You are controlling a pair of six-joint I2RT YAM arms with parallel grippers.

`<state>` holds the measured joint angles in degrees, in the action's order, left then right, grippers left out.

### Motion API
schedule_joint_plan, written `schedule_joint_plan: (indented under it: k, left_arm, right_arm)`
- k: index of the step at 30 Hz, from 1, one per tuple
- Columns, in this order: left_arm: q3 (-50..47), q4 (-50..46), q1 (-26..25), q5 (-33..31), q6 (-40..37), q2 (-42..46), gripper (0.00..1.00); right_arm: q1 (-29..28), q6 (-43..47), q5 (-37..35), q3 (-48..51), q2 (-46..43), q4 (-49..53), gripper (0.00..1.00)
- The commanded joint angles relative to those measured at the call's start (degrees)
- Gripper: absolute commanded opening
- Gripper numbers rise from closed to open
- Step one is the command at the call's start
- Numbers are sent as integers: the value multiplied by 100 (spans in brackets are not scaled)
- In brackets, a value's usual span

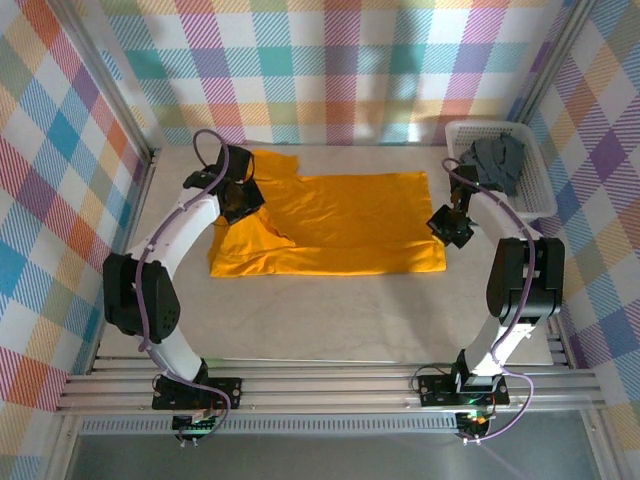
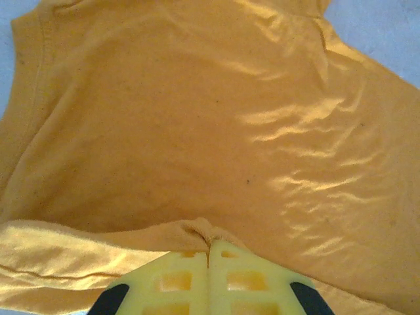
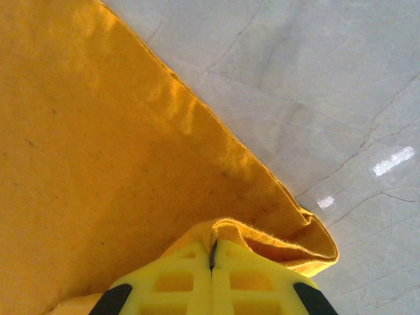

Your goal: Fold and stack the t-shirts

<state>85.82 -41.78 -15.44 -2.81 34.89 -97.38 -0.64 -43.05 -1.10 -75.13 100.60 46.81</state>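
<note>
An orange-yellow t-shirt (image 1: 340, 225) lies spread across the middle of the table, with a sleeve sticking out at the back left. My left gripper (image 1: 240, 205) is shut on a pinch of its cloth (image 2: 197, 230) at the left side, its yellow fingers (image 2: 177, 282) pressed together. At the shirt's right edge my right gripper (image 1: 452, 228) is shut on a folded-up bit of the hem (image 3: 262, 233). A dark slate grey t-shirt (image 1: 497, 160) sits crumpled in the white basket at the back right.
The white mesh basket (image 1: 538, 190) stands against the right wall, just behind the right arm. Bare grey table (image 1: 330, 320) runs between the shirt and the arm bases. Plaid walls close in the left, back and right sides.
</note>
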Motion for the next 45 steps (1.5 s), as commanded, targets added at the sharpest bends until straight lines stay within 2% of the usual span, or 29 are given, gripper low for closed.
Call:
schedule_joint_plan:
  k: [1,20,27,45]
  left_arm:
    - [314,-9,76,18,-143,-154,0]
    - [812,-189,332,-98,-88,-536,0]
    - [958,-156,375,18,-143,-725,0]
    - [1397,-239,454,-186,-264,-1422,0]
  right_arm:
    - [54,31,-89,-201,117,175,0]
    - [59,-54,-324,-603,459,285,0]
    - [56,-46,-305,-779,623,319,0]
    - [64,250,-188,-1283,1247,257,0]
